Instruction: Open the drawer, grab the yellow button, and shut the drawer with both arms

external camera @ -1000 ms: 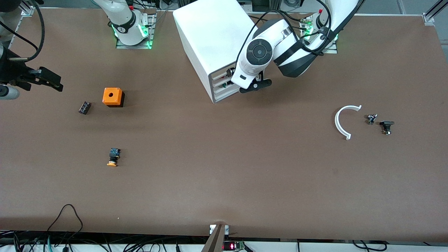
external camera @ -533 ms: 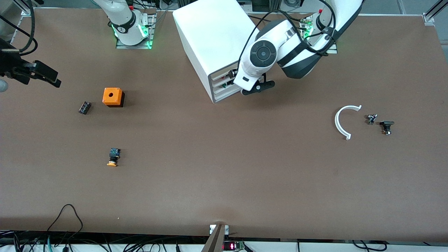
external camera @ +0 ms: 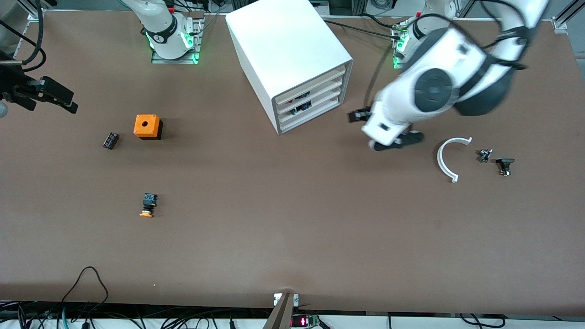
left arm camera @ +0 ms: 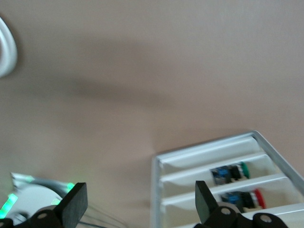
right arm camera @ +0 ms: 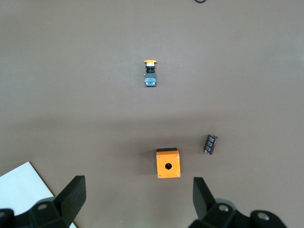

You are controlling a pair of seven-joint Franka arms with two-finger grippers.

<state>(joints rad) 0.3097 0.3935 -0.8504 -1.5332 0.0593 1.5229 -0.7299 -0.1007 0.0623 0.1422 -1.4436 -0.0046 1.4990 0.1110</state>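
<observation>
The white cabinet stands near the arms' bases, and its top drawer sits pushed in, level with the grey frame. The cabinet front also shows in the left wrist view. The button, with an orange cap on a black-and-blue body, lies on the table toward the right arm's end, and it shows in the right wrist view. My left gripper is open and empty over the table between the cabinet and a white arc; its own view shows it too. My right gripper is open and empty, high over the right arm's end.
An orange cube with a round hole and a small black part lie farther from the front camera than the button. A white arc and two small black parts lie toward the left arm's end. Lower drawers hold green- and red-capped parts.
My left arm has swung away from the cabinet front toward its own end of the table, uncovering the drawers. My right gripper has barely moved.
</observation>
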